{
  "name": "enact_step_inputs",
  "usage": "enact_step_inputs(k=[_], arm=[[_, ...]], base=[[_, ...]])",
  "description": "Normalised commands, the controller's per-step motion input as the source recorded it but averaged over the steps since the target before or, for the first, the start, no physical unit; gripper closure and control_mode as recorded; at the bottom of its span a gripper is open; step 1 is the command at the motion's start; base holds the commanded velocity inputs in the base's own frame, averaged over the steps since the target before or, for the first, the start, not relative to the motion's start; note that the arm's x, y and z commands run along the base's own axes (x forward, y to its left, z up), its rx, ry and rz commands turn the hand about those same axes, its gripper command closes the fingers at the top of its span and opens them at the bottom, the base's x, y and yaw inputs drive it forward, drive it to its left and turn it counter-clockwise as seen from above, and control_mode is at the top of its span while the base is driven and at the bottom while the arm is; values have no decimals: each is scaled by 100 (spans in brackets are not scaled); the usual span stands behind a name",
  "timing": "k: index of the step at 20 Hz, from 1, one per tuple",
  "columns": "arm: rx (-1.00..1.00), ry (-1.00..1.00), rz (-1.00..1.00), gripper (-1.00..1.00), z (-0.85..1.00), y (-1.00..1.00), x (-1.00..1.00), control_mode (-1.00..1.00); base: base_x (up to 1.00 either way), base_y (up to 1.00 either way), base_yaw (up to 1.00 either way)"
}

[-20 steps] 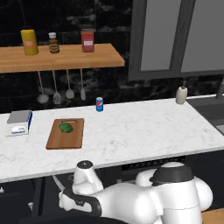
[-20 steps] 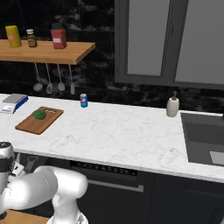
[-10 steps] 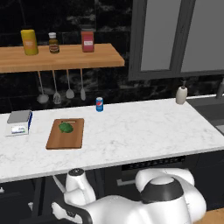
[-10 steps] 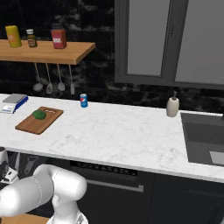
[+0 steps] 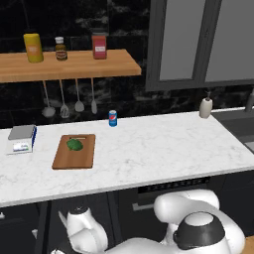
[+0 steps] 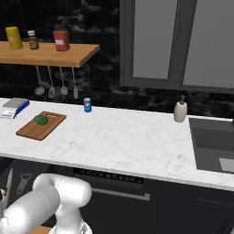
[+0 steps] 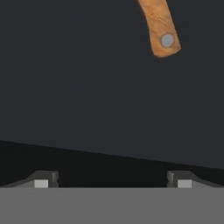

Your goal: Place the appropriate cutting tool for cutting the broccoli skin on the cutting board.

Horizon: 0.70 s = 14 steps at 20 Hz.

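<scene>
The cutting tool's brown wooden handle (image 7: 159, 30), with a grey rivet near its end, lies in the open drawer, in the upper right of the hand view against a dark surface; its blade is out of that frame. My gripper (image 7: 112, 183) is open, its fingertips (image 7: 41, 183) wide apart, well short of the handle and holding nothing. On the white marble counter lies the cutting board (image 5: 82, 158) (image 6: 32, 130) with the small green broccoli (image 5: 74, 144) (image 6: 40, 119) on its far end. My arm bends low in front of the counter, below the board.
A grey-and-white scale (image 5: 21, 138) (image 6: 13, 107) sits left of the board, a soda can (image 5: 113, 118) behind it. A soap dispenser (image 5: 205, 107) and a sink (image 6: 215, 151) are at the right. A grey peeler (image 6: 25, 182) lies in the open drawer under the counter's left end.
My arm has sunk lower in front of the counter and swung toward the left. The gripper stays open. Nothing on the counter has moved.
</scene>
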Motion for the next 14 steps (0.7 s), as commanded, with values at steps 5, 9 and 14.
enact_step_inputs(k=[5, 9, 14], arm=[[0, 6, 8, -100, 0, 1, -81, -100], [0, 0, 2, -100, 14, 0, 6, -100], [4, 8, 7, -100, 23, -1, 85, -100]], base=[[0, 0, 0], [0, 0, 0], [0, 0, 0]])
